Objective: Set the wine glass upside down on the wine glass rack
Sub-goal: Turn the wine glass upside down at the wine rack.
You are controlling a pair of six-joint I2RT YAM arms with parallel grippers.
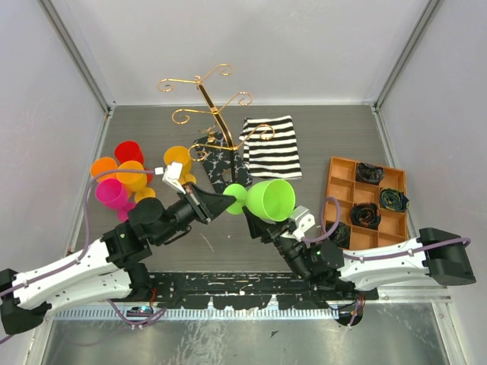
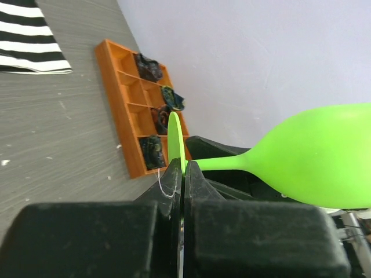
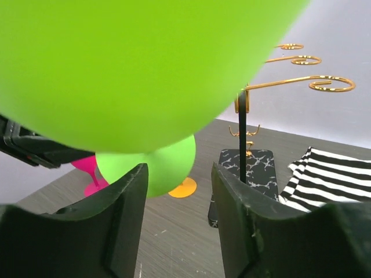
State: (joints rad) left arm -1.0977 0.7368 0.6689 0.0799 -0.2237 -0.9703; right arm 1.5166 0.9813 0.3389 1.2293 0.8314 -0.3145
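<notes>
left gripper (image 2: 184, 171): clamped shut on the foot rim of the green wine glass (image 1: 270, 199), held sideways in the air | right gripper (image 3: 178, 179): jaws apart beneath the bowl, contact unclear | wine glass rack (image 1: 217, 114): upright behind, apart from the glass | orange tray (image 1: 344, 169): dark bundles (image 1: 364, 215) in four compartments, kind unclear; near edge partly behind right arm (image 1: 380, 262)

Bright, even overhead light, faint shadows, sharp top view; close wine glass (image 3: 133, 69) perhaps slightly blurred.

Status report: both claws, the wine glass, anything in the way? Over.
Left claw shut on foot of green wine glass. Right claw open by its bowl. Glass sideways, not on rack. Striped cloth beside rack.
</notes>
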